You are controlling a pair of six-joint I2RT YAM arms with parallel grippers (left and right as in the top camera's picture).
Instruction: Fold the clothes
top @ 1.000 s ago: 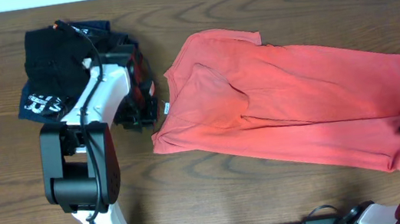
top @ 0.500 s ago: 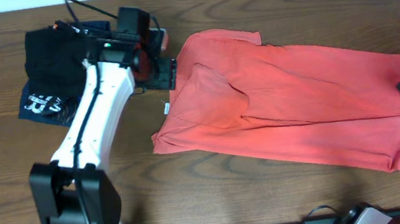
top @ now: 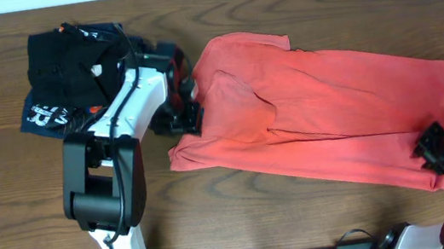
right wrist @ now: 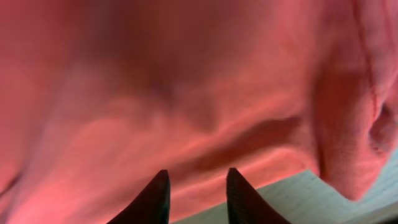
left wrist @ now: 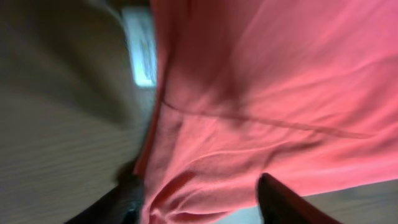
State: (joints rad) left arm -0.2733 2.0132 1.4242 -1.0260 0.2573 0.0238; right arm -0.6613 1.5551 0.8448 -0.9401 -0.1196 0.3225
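My overhead view is filled by a dark wood-grain table (top: 303, 217). The coral-red T-shirt (top: 324, 119) lies spread on it from centre out toward 3 o'clock (rumpled, not flat). Out at 10 o'clock sits a folded navy garment (top: 45, 115) with white lettering, and a folded black garment (top: 59, 64) overlaps its 12 o'clock side.

Left arm (top: 126, 103): white tubular links, chunky black cylindrical joints, a thin black cable running along it. Right gripper (top: 439, 150): black, with dark tapered fingers (right wrist: 155, 199).
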